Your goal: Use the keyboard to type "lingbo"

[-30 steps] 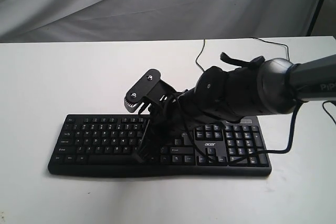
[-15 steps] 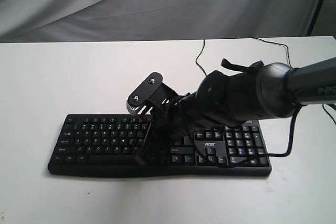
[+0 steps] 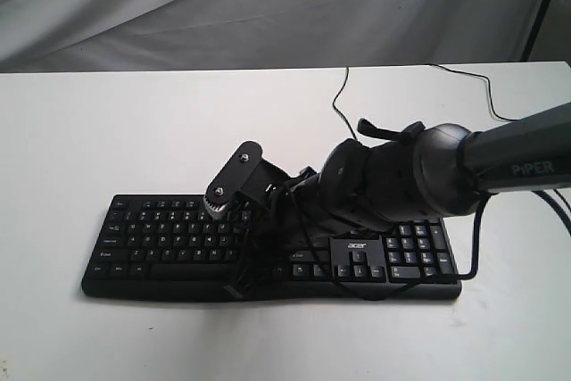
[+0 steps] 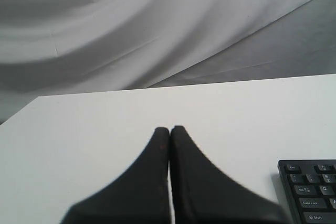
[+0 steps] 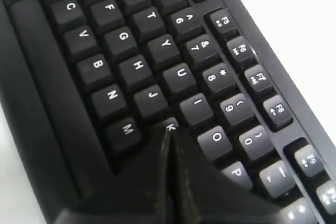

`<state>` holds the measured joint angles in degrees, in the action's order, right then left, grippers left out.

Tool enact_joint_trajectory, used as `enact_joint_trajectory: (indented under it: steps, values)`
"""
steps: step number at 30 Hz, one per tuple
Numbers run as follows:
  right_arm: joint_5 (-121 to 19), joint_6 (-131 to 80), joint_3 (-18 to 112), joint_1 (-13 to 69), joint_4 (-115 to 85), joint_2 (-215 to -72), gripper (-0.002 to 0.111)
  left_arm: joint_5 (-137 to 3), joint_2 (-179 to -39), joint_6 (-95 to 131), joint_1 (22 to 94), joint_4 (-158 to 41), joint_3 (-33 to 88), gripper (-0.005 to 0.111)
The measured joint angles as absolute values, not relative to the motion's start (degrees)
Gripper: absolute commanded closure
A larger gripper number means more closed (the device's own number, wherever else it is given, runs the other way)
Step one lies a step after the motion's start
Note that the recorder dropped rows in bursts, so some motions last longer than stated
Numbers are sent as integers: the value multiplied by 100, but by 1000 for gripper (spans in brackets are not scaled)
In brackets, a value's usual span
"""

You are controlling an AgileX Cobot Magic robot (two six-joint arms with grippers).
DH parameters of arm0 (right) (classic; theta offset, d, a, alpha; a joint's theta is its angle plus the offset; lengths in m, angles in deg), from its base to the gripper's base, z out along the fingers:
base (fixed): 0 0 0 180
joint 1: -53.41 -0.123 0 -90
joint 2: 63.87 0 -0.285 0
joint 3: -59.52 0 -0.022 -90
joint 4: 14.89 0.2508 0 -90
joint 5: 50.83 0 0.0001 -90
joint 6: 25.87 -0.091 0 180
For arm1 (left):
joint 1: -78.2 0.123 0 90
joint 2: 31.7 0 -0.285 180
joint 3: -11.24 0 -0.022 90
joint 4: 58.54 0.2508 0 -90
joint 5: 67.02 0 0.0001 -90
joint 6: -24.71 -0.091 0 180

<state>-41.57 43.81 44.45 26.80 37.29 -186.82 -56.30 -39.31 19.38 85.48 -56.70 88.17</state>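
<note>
Pointing at key K (image 5: pixel 169 127), right fingers (image 5: pixel 152 187) clenched; left fingers (image 4: pixel 149 177) clenched over table (image 4: pixel 105 114) beside keyboard (image 4: pixel 310 192) edge.

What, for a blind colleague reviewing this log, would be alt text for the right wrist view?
Two black fingers, shut together, point their tips at the K key of a black keyboard seen close up. Keys with white legends fill most of the frame.

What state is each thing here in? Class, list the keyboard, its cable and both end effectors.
Keyboard: flat on the table.
Cable: slack, curving toward the table's far edge.
Left end effector: shut, empty, above bare table.
Right end effector: shut, empty, tip at the K key.
</note>
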Motion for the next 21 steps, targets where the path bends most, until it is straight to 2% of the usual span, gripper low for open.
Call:
enact_joint_trajectory:
  steps: [21]
  values:
    - [-4269, 4505, 4445, 2740, 3718, -18682, 108, -5630, -3931, 1938, 8548, -5670, 8817, 106]
